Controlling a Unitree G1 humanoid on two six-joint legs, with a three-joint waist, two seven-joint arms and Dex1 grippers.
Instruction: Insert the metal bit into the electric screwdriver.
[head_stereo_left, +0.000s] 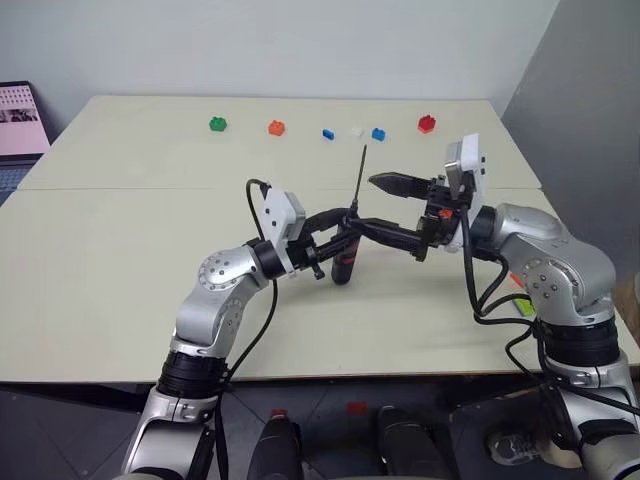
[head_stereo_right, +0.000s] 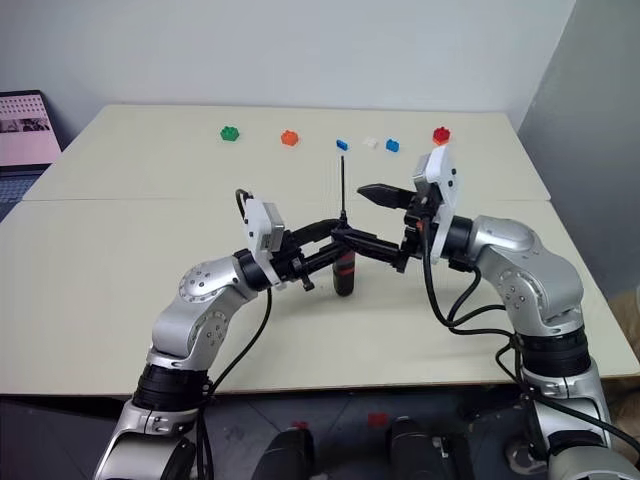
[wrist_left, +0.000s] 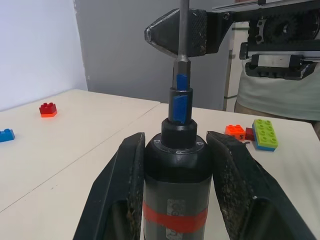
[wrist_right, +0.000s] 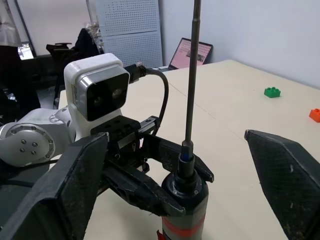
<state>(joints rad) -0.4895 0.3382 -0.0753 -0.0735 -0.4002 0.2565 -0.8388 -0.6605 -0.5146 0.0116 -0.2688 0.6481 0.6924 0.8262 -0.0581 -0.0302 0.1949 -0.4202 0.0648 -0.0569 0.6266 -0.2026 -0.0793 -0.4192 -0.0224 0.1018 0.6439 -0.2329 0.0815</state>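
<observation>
My left arm reaches forward over the pale table (head_stereo_left: 120, 300), elbow bent, its forearm angling in toward the middle, and my left pincer (head_stereo_left: 345, 232) is clamped tight on the electric screwdriver (head_stereo_left: 343, 262), the two black fingers (wrist_left: 120, 195) pressing either side of the black body just above its red band. I hold the tool upright above the tabletop, tip up. The metal bit (head_stereo_left: 360, 172) stands straight up out of the screwdriver's tip, seated in the collar with the blue markings. My right arm comes in from the other side with the wrist turned so its pincer (head_stereo_left: 378, 205) points across toward my left. Its fingers (wrist_right: 285, 175) stand wide apart, gripping nothing, one to each side of the bit and clear of it. Small toy bricks (head_stereo_left: 277, 127) lie in a row along the far side of the table, well apart from both hands.
</observation>
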